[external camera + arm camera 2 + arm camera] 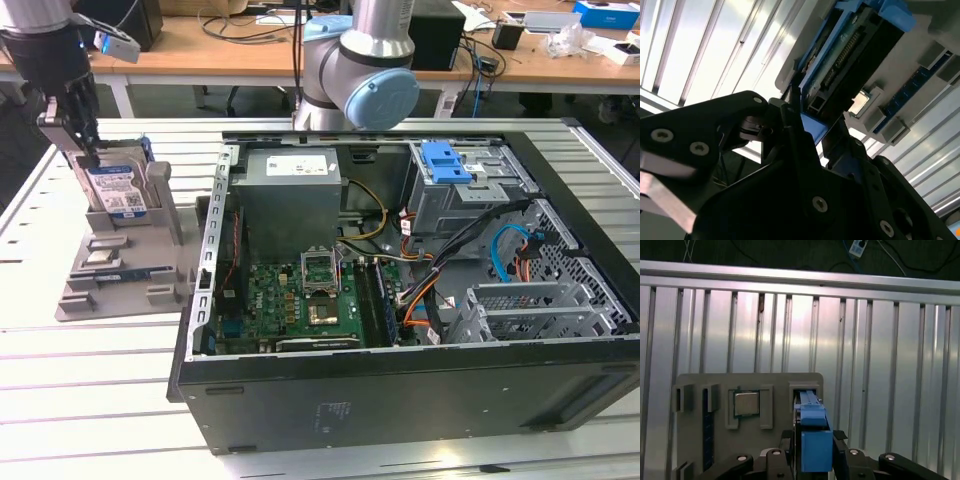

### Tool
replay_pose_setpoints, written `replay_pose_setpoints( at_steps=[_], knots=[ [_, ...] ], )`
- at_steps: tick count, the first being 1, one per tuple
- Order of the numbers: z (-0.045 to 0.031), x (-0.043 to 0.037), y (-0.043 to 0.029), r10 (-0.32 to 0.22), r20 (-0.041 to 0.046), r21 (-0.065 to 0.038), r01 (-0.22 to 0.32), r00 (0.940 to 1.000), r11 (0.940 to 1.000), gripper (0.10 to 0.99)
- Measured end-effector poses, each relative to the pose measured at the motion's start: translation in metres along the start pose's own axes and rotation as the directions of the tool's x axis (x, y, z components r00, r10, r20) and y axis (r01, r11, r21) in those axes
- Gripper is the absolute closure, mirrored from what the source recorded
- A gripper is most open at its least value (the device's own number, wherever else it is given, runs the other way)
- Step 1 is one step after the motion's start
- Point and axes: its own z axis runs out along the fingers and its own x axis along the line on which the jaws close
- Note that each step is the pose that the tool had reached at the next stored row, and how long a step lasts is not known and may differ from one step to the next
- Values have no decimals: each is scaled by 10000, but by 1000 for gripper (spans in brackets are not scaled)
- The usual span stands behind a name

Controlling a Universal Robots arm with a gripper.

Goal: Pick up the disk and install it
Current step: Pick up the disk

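Slatted table (100, 390), claw (88, 160) clamping upright disk (118, 188) (blue-white label (123, 204))

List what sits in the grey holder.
The disk stands upright in one slot, a processor chip lies in a recess; the holder hides the disk's lower end.

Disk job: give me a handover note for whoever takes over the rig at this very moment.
Gripper: shut on the disk, at its blue-railed top edge.
Disk: upright in the grey holder on the exterior view's left, beside the open computer case.
Done: gripper brought to the disk and closed on it.
Left: disk not yet lifted out of the holder, not yet installed in the case.
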Motion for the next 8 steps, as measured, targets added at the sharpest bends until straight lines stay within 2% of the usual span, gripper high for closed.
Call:
replay_pose_setpoints(
  at_steps=[3, 8],
  knots=[
    [79, 1, -30, -24, -15, -7, 24, 10000, 10000, 655],
    [105, 2, -48, -28, -16, -9, 28, 10000, 10000, 655]
  ],
)
